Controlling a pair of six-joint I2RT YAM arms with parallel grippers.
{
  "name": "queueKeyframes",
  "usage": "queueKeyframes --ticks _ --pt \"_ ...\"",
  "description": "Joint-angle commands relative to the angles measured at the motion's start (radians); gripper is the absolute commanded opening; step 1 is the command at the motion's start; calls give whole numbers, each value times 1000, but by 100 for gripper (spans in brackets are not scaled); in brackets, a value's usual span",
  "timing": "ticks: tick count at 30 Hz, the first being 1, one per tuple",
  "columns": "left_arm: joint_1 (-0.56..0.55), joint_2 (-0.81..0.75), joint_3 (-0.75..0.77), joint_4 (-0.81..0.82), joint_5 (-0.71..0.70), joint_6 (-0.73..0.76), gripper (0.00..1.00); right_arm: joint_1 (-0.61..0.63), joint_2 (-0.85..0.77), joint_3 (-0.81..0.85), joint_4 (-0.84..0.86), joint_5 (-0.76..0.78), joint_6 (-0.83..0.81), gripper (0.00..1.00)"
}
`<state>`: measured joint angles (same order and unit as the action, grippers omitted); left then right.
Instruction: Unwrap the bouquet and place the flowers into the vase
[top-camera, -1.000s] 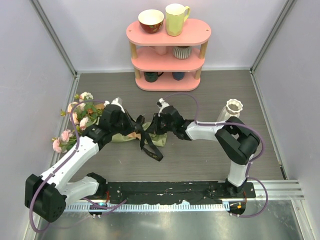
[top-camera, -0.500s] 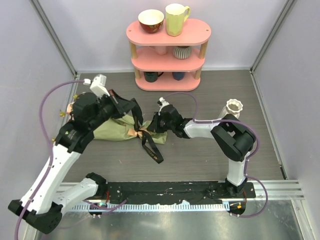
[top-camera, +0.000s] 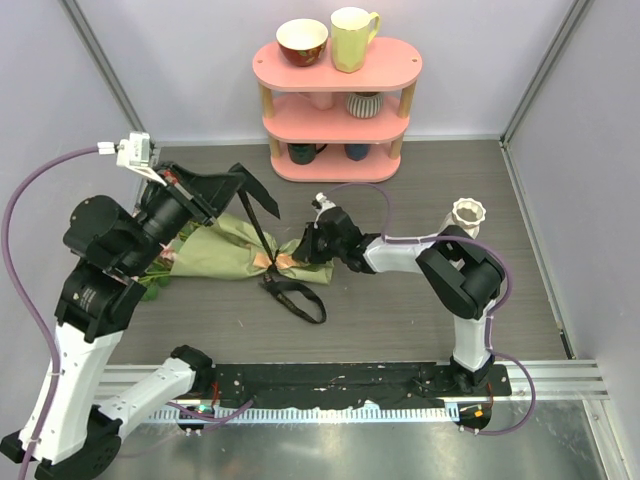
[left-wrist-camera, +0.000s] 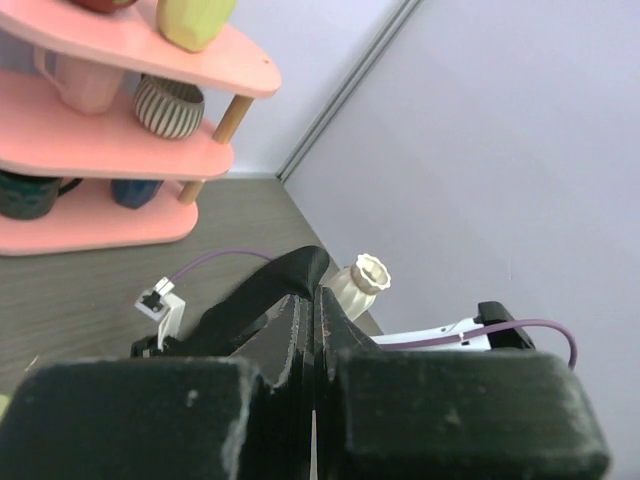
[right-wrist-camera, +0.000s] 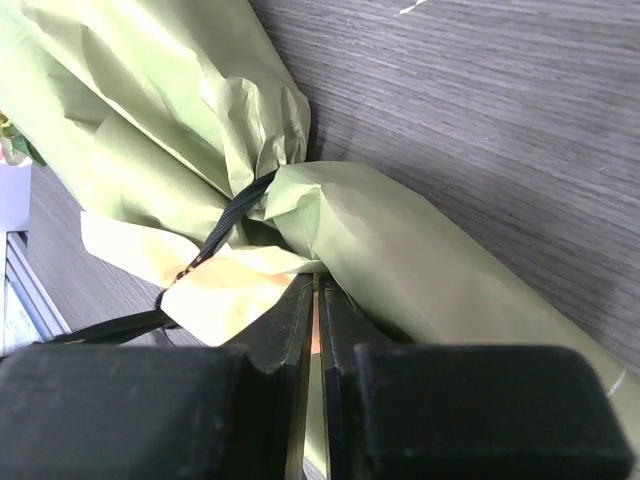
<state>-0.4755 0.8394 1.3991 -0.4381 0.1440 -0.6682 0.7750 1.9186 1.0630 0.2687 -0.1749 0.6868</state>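
Observation:
The bouquet (top-camera: 225, 255) lies on the table in olive-green paper, heads to the left. Of the flowers, only some green leaves (top-camera: 157, 278) and a bit of pink blossom show under my left arm. My left gripper (top-camera: 232, 180) is raised above the bouquet and shut on the black ribbon (top-camera: 258, 222), which runs taut down to the wrap's waist. In the left wrist view the ribbon (left-wrist-camera: 290, 285) folds over my shut gripper (left-wrist-camera: 318, 298). My right gripper (top-camera: 301, 252) is shut on the paper at the stem end; its wrist view shows the gripper (right-wrist-camera: 317, 285) pinching the tan-orange paper edge (right-wrist-camera: 225, 295). The white vase (top-camera: 467, 216) stands upright at the right.
A pink three-tier shelf (top-camera: 335, 120) stands at the back with a bowl (top-camera: 302, 40), a pale yellow mug (top-camera: 352, 38), a striped cup (top-camera: 363, 103) and dark mugs. A loose ribbon loop (top-camera: 297, 298) lies in front of the bouquet. Grey walls close in left, right and behind.
My left arm has risen and swung back to the left, drawing the ribbon up and taut from the bouquet. The right gripper has stayed shut on the paper's stem end.

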Motion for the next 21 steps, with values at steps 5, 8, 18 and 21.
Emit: queueKeyframes --ticks 5,8,18,21 --pt "5 1 90 -22 -73 58 0 -5 -9 51 -72 3 -52 15" --pt "5 3 52 -123 -230 62 0 12 -62 51 -118 -6 -101 20" --pt "3 -91 -297 -352 -633 -68 0 90 -231 49 -263 11 -256 46" --pt "5 -169 -389 -454 -753 -177 0 116 -219 75 -263 18 -239 49"
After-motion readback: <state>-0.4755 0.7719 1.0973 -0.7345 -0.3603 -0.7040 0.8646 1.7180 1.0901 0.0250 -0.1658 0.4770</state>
